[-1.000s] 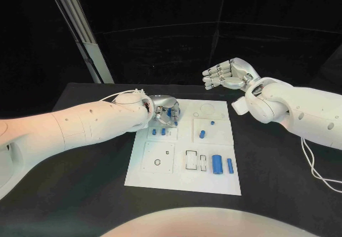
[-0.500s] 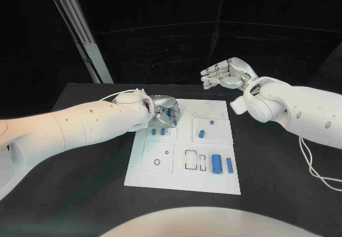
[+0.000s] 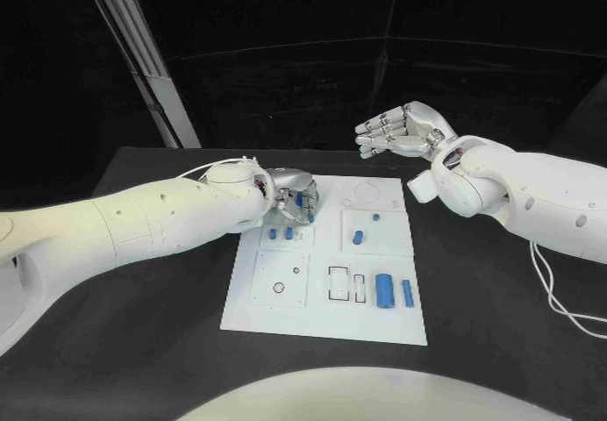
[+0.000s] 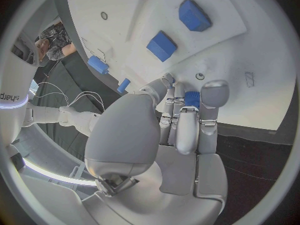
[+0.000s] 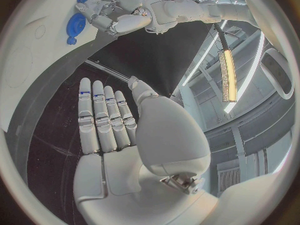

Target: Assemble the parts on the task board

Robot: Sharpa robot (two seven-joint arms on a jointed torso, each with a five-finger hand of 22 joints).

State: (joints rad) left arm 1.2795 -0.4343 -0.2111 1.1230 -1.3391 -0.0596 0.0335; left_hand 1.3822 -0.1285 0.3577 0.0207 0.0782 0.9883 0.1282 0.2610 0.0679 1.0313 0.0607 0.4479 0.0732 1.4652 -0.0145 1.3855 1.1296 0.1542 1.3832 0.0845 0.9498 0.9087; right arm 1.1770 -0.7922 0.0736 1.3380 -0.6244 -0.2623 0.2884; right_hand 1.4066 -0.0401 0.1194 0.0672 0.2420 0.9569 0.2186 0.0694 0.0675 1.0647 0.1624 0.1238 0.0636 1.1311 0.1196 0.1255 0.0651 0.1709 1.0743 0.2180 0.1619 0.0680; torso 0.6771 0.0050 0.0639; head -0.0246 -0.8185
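Head view: left hand (image 3: 289, 196) low over the far left part of the task board (image 3: 323, 325), fingers pinching a small blue part (image 3: 300, 200) a little above the board surface. More blue parts (image 3: 394, 292) lying loose nearer the robot's body. Right hand (image 3: 403, 132) raised well beyond the board's far edge, fingers half curled, gripping nothing. Left wrist view: same small blue part (image 4: 192, 99) squeezed between fingertips (image 4: 212, 92), just above the white board (image 4: 262, 85). Right wrist view: right hand (image 5: 119, 150) with fingers straight and side by side, empty, board (image 5: 25, 80) well apart.
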